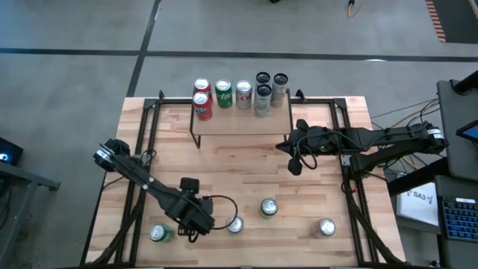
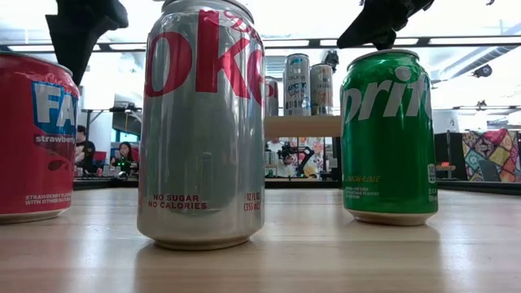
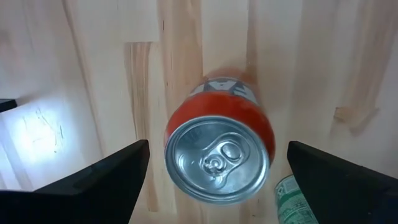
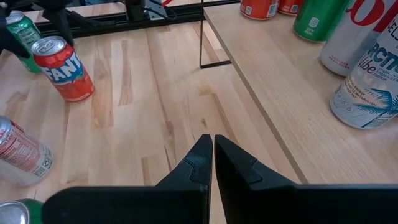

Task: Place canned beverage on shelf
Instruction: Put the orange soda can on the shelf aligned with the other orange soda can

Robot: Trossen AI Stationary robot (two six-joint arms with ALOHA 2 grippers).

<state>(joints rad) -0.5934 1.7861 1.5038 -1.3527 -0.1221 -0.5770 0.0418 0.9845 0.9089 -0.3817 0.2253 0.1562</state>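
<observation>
Fanta can (image 3: 217,151) upright on the table (image 1: 246,175), between the left claw's (image 3: 217,186) spread fingers (untouched), shelf (image 1: 243,121) well apart.

In the low view the Fanta can (image 2: 32,138) is cut by the edge. The Diet Coke can (image 2: 203,122) and Sprite can (image 2: 387,134) hide most of the shelf (image 2: 303,126).

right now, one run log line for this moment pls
left gripper: open over Fanta can | right gripper: shut, beside shelf | shelf: seven cans
</observation>
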